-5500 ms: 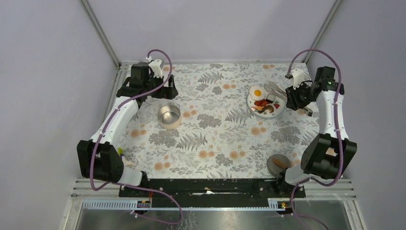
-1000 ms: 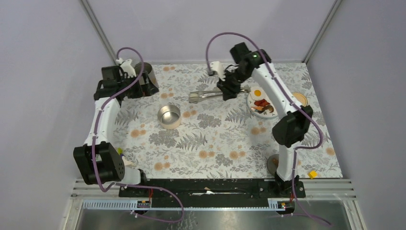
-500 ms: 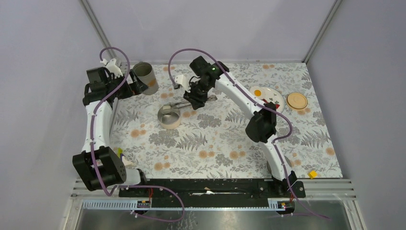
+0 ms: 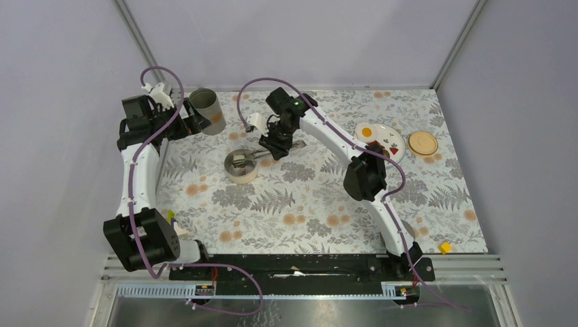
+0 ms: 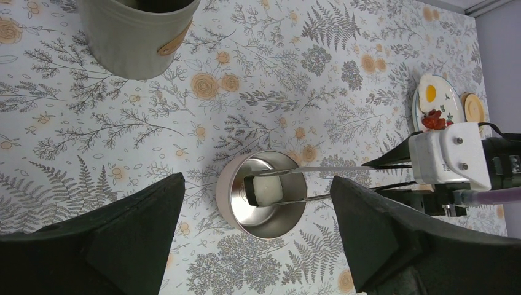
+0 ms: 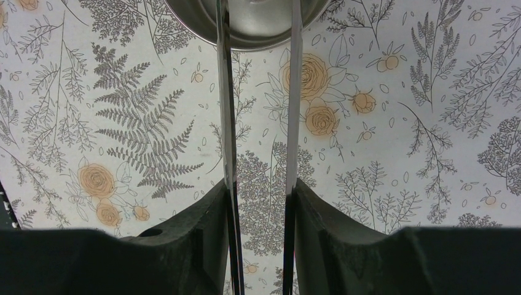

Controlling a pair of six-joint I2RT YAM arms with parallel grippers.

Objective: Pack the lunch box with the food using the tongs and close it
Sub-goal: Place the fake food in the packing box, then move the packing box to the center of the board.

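Left wrist view: tongs (image 6: 226, 123), pinched in the part-closed right end effector (image 6: 258, 203), point leftward into the lunch box (image 5: 222, 200), tips holding a white food piece (image 5: 265, 189) inside; left end effector (image 5: 255, 227) hovers wide open, empty.

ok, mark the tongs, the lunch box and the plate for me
tongs (image 6: 293, 92), right wrist view, middle of the right-hand arm.
lunch box (image 5: 270, 220), left wrist view, bare inner wall.
plate (image 4: 389, 129), top view, bare white part towards its far side.
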